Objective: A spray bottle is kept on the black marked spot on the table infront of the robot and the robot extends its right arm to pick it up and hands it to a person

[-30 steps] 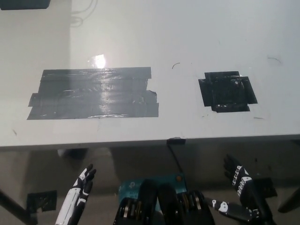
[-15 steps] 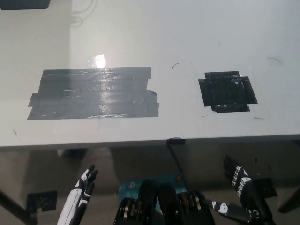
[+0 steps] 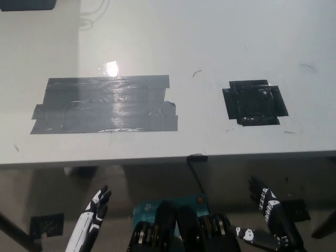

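No spray bottle shows anywhere in the head view. The small black taped spot (image 3: 255, 102) on the white table (image 3: 210, 42) lies bare at the right. My black right hand (image 3: 268, 207) hangs below the table's front edge at the lower right, fingers apart and holding nothing. My white left hand (image 3: 94, 210) rests below the edge at the lower left, also open and holding nothing.
A large patch of grey-black tape (image 3: 105, 105) covers the table's left half, with a bright light glare above it. A dark object (image 3: 26, 4) sits at the far left corner. A small black clip (image 3: 197, 157) and cable hang at the front edge.
Both hands have stayed at about the same height below the table edge. Nothing on the table has moved.
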